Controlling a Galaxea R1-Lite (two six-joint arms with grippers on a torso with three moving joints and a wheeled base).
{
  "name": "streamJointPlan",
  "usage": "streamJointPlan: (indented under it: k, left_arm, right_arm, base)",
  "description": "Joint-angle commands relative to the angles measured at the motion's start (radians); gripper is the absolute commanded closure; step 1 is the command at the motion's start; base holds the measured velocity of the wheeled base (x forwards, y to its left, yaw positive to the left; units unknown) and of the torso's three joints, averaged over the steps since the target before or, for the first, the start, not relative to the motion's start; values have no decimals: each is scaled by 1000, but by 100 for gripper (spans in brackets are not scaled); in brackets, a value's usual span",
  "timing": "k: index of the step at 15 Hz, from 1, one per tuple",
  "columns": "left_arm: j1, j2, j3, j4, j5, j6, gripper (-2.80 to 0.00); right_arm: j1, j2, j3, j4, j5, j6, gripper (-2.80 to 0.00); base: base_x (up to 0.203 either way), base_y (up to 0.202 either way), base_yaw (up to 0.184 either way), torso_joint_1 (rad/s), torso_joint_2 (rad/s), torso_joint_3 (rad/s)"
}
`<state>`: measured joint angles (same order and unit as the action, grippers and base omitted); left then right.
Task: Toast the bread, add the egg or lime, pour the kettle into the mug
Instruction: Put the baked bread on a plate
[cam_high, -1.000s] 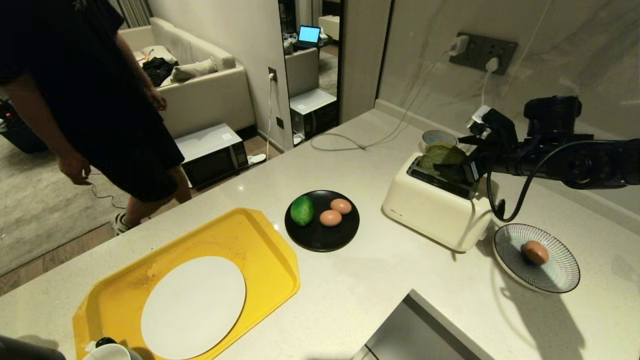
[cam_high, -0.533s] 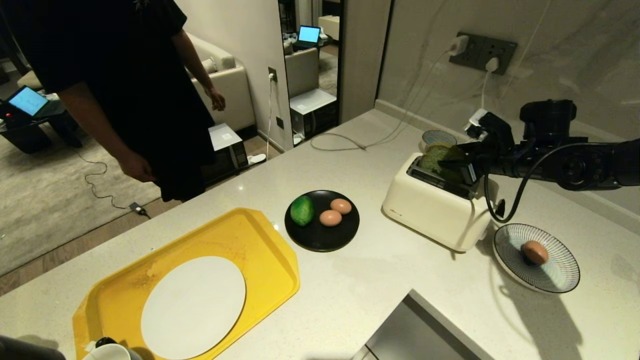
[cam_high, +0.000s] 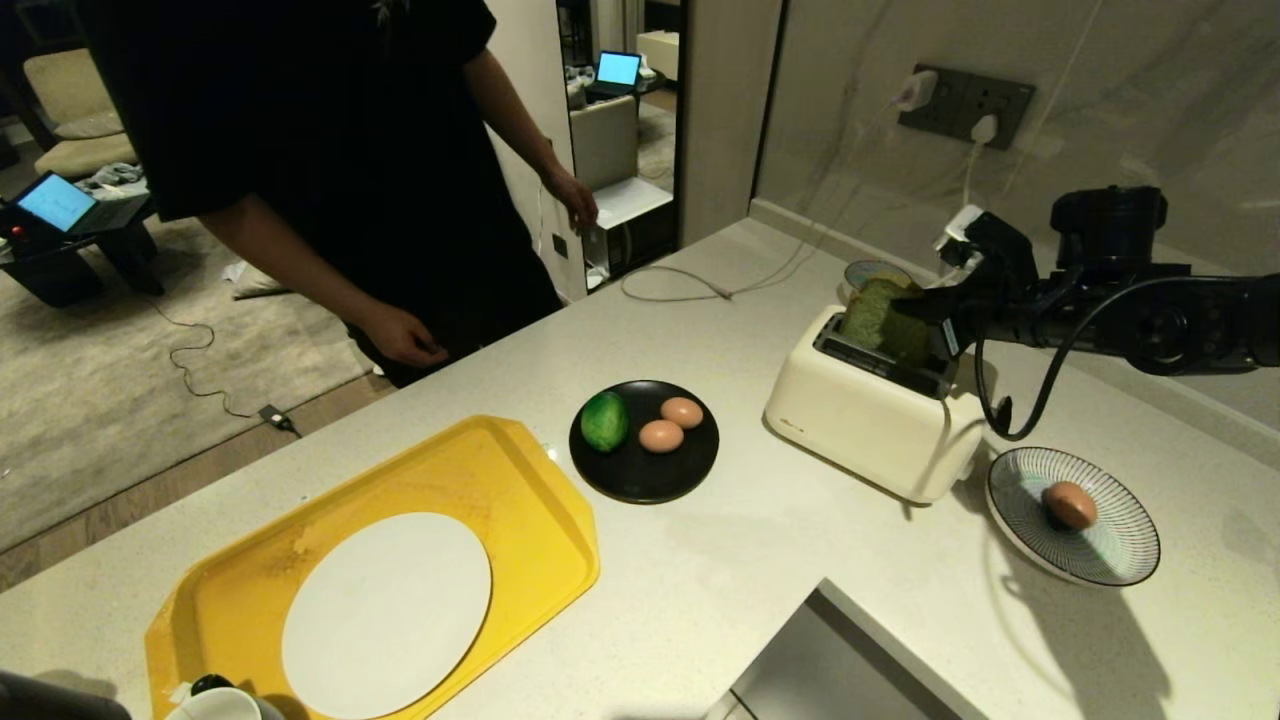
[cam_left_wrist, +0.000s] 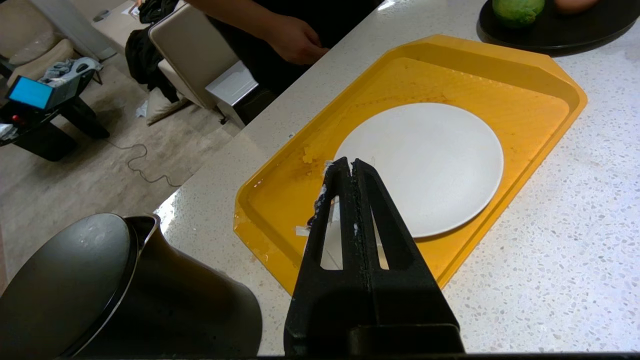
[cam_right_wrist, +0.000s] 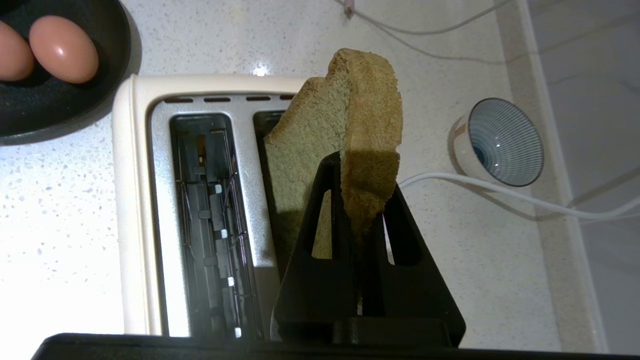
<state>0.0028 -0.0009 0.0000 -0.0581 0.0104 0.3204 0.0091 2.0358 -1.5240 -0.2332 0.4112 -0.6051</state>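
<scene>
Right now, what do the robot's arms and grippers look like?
The right arm is matte black, built of rounded joint housings, with a black cable looping beneath it and a small white block near the wrist. Both the right gripper and the left gripper have flat black tapering fingers with slotted cut-outs.

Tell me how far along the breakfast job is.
Early. The right gripper is shut on the bread, which stands in the toaster slot. The white plate is bare; lime and kettle untouched. Plating, topping and pouring remain.
</scene>
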Motion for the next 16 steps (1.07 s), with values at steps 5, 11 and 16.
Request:
streamJointPlan:
  k: [5,11,16]
  left_arm:
    - [0,-1,0,0,0,2,0]
    - [0,-1,0,0,0,2,0]
    - [0,-1,0,0,0,2,0]
  right_arm:
    - [2,-137,62,7,4,8,0]
    - [2,-288,71,157,4,11,0]
    - [-2,-403,58,265,2,34,0]
  base:
    - [0,0,0,0,0,0]
    - [0,0,0,0,0,0]
    - [0,0,0,0,0,0]
